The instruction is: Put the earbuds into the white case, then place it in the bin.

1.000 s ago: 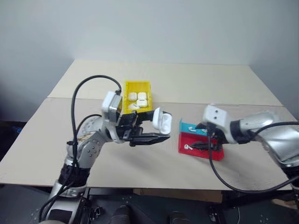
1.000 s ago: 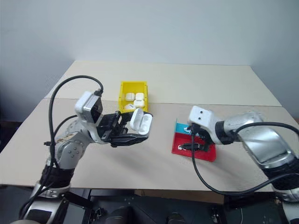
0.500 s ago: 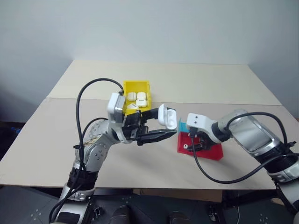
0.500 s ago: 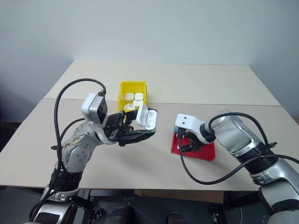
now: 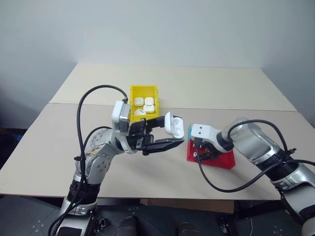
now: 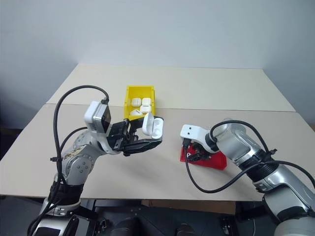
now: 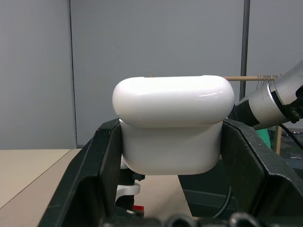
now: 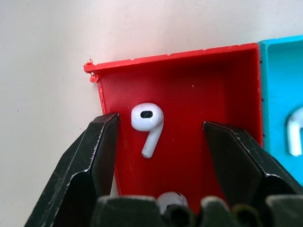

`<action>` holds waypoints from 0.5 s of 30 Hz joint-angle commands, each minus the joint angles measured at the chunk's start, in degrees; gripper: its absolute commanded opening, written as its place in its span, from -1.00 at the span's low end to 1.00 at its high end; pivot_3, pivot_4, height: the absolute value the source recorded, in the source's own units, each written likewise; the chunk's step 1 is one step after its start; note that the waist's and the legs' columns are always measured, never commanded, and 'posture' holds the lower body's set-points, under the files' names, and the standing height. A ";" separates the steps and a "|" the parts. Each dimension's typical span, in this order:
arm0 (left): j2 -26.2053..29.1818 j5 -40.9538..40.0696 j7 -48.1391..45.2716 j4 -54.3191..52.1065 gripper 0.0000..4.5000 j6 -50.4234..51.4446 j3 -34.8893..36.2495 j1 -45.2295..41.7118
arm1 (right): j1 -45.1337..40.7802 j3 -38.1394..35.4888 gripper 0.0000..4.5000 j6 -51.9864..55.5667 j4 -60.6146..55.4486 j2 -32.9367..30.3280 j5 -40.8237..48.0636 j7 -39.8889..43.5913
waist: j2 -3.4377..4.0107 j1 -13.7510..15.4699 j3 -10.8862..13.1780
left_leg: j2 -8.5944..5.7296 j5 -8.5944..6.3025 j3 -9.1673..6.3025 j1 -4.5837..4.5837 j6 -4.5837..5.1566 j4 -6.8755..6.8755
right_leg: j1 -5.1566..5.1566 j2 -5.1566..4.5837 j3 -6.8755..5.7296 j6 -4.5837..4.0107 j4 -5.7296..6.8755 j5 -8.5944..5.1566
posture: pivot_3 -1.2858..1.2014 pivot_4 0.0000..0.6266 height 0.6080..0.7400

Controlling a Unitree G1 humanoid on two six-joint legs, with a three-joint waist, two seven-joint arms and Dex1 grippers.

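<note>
While the white case (image 7: 173, 125) is being pinched lid-open in the left gripper (image 5: 165, 136), raised above the table, the right gripper (image 8: 158, 142) is being lowered further into the red tray (image 8: 208, 85), spread fingers now bracketing an earbud (image 8: 147, 120). Pickup is judged imminent. Beyond, the bin (image 5: 133, 93) is being left waiting.

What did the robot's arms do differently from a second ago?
The right gripper swung in over the red tray and came down; its open fingers now straddle an earbud lying there, not yet gripped. The left gripper kept still, shut on the white case with its lid up. The yellow bin and its cases stayed put.
</note>
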 commanded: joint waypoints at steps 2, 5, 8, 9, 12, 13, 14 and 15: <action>0.36 -1.38 0.64 -3.17 0.24 0.41 0.86 0.45 | -0.62 -1.36 0.47 -0.34 -1.04 -0.39 -0.65 1.07 | 0.00 -0.01 0.00 | 0.00 0.00 0.00 0.00 0.00 0.00 | 0.00 0.00 0.00 0.00 0.00 0.00 | 0.03 -0.52 1.00; 0.39 -1.37 0.99 -3.49 0.24 0.55 0.85 0.58 | 0.15 -0.95 0.31 -0.71 -1.55 -0.89 -0.79 1.70 | 0.00 0.01 0.00 | 0.00 0.00 0.00 0.00 0.00 0.00 | 0.00 0.00 0.00 0.00 0.00 0.00 | 0.03 -0.52 1.00; 0.43 -1.36 1.16 -3.62 0.24 0.59 0.83 0.68 | 0.75 -0.88 -0.06 -1.00 -1.60 -0.86 -1.10 1.84 | 0.00 0.01 0.00 | 0.00 0.00 0.00 0.00 0.00 0.00 | 0.01 0.00 -0.01 0.00 0.00 0.00 | 0.03 -0.52 1.00; 0.47 -1.37 1.20 -3.67 0.24 0.62 0.85 0.71 | 0.90 -1.00 -0.17 -1.05 -1.62 -0.75 -1.12 1.87 | 0.00 0.00 0.00 | 0.00 0.00 0.00 0.00 0.00 0.00 | 0.01 0.00 -0.01 0.00 0.00 0.00 | 0.03 -0.52 1.00; 0.75 -1.48 1.29 -3.67 0.24 0.88 1.02 0.87 | 1.56 -1.72 -0.63 -0.88 -2.17 -0.62 -1.05 1.65 | 0.00 0.00 0.00 | 0.00 0.00 0.00 0.00 0.00 0.00 | 0.01 0.00 -0.01 0.00 0.00 0.00 | 0.03 -0.52 1.00; 0.89 -1.57 1.26 -3.56 0.24 1.02 1.11 0.93 | 1.80 -2.27 -0.72 -0.51 -2.48 -0.55 -0.77 1.51 | 0.00 0.00 0.00 | 0.00 0.00 0.00 0.00 0.00 0.00 | 0.01 0.00 -0.01 0.00 0.00 0.00 | 0.03 -0.52 1.00; 1.03 -1.75 1.20 -3.40 0.24 1.28 1.16 1.01 | 2.08 -3.34 -0.73 0.51 -2.95 -0.42 -0.11 1.24 | 0.00 0.01 0.00 | 0.00 0.00 -0.01 0.00 0.00 0.00 | 0.01 0.00 -0.01 0.00 0.00 0.00 | 0.03 -0.52 1.00; 1.10 -1.90 1.10 -3.24 0.24 1.46 1.16 1.09 | 2.41 -4.41 -0.73 1.37 -3.56 -0.41 0.44 0.94 | 0.00 0.02 0.00 | 0.00 0.00 0.00 0.00 0.00 0.00 | 0.01 0.00 -0.01 0.00 0.00 0.00 | 0.03 -0.52 1.00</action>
